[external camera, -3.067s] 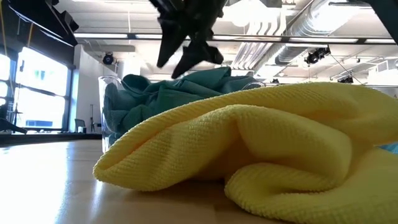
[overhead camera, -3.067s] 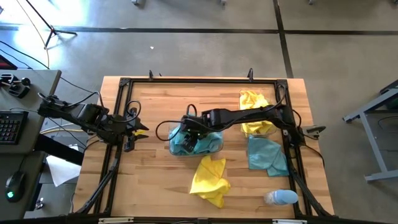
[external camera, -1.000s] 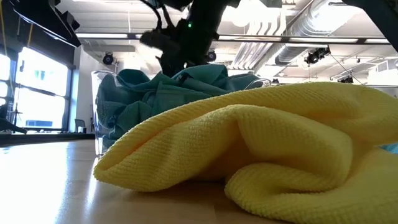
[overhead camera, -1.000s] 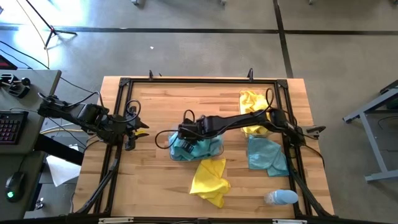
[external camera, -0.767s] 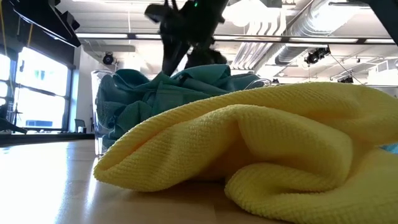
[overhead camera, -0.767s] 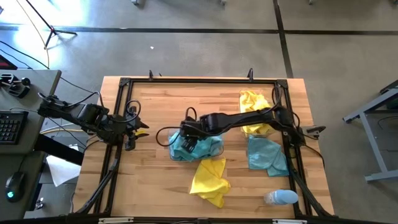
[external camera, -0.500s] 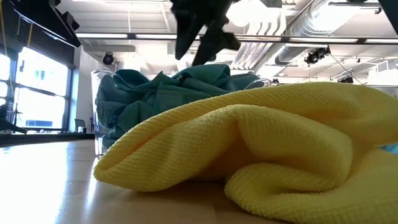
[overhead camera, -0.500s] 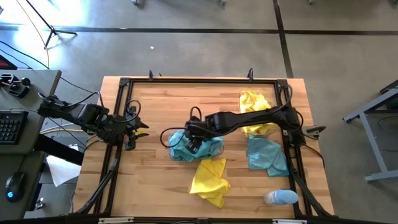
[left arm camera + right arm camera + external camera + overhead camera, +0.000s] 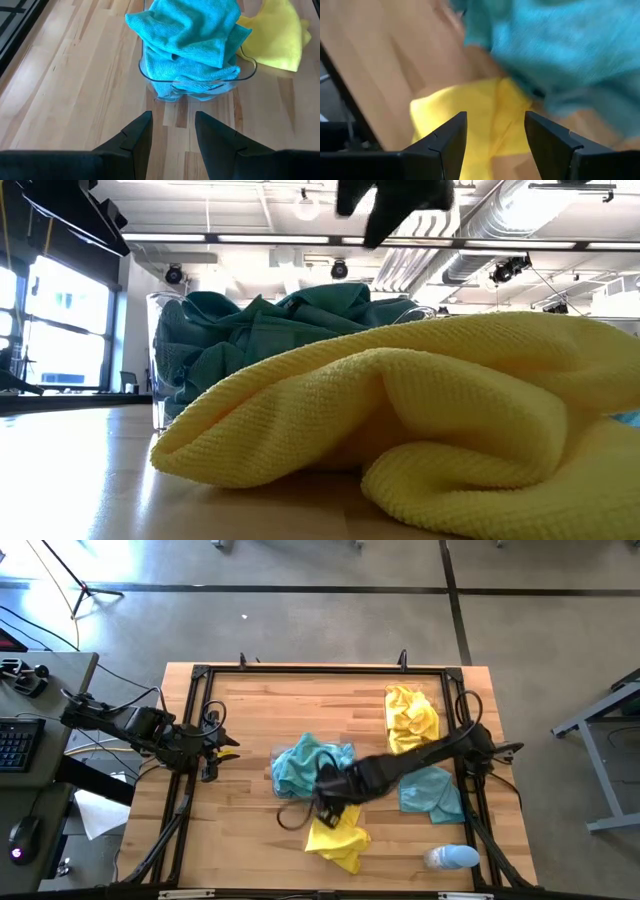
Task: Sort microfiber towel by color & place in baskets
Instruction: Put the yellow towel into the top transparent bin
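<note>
- High view: the right gripper is seen over the crumpled bright yellow microfiber towel near the desk's front edge, just in front of the clear plastic basket of teal cloths; the left gripper is parked at the left edge, well apart.
- Right wrist view: spread, empty fingers are pointed at the yellow towel, directly ahead.
- Left wrist view: its fingers are parted, empty.

You have a clear basket at frame centre, heaped over its rim with teal towels. A second basket at upper right holds yellow towels. One crumpled yellow towel lies loose at lower centre; one teal towel lies right of centre.
</note>
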